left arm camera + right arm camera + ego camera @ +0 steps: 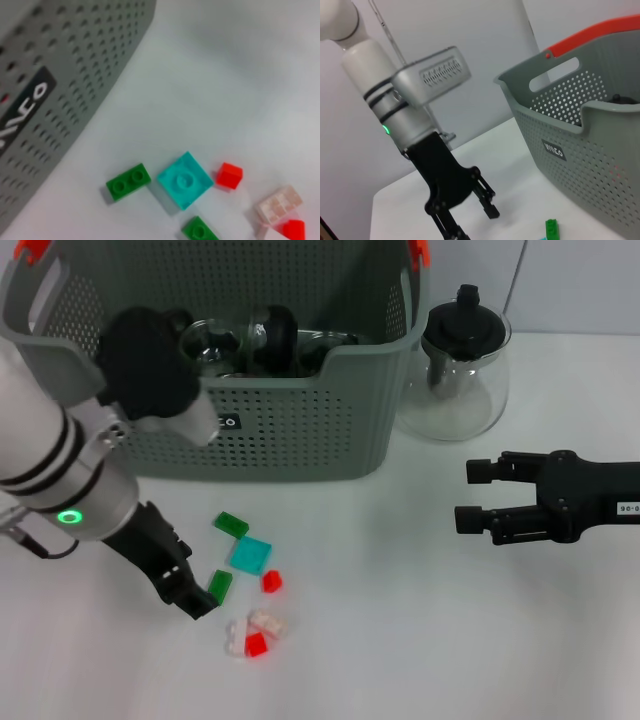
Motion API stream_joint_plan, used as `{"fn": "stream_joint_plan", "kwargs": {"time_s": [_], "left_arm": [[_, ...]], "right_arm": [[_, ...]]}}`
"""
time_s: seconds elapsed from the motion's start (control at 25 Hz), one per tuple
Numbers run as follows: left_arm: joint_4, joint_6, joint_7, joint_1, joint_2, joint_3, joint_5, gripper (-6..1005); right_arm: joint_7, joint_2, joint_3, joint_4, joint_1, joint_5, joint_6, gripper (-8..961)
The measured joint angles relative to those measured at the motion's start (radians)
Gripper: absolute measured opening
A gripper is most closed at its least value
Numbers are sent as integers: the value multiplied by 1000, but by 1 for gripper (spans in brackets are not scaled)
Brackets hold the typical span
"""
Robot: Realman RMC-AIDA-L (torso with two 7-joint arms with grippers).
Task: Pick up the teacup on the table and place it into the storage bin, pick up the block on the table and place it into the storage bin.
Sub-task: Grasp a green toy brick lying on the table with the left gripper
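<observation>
**Operator:** Nearest my head camera is the left arm, with the left gripper (195, 592) low over the table (420, 640), just beside a green block (220, 585). From the right wrist view its fingers (490, 210) stand apart with nothing between them, so it's spread and carrying nothing.

**Spotter:** Where's the rest of the pile?

**Operator:** Scattered toward the table's front edge: a second green block (231, 525), a flat teal block (249, 555), a small red block (271, 581), and a white-and-red cluster (257, 630) nearest the front. I'm going for the green one at the fingertips.

**Spotter:** And the teacup?

**Operator:** None left on the table that I can see. Glassware (215, 345) sits inside the storage bin (290, 430), which stands along the back edge, so I judge that half done.

**Spotter:** How will you take the block cleanly?

**Operator:** I'd straddle its long sides, come straight down and close gently. The teal piece lies close by, so a sloppy approach could shove it or drag the red one along.

**Spotter:** Right arm?

**Operator:** The right gripper (478, 496) is parked over the right side of the table, fingers apart and holding nothing, in front of the glass teapot (458, 375). I'll lift well above the bin's near wall before crossing.
</observation>
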Motion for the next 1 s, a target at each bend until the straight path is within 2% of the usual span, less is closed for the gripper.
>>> {"fn": "stream_joint_plan", "kwargs": {"time_s": [0.44,1.0], "left_arm": [[-142,-124,-25,-63,3,90,10,733],[-173,-176,-13,-67,0,150,37,731]], "right_arm": [[-1,1,0,0,-5,0,1,944],[0,0,0,0,-5,4,2,945]]}}
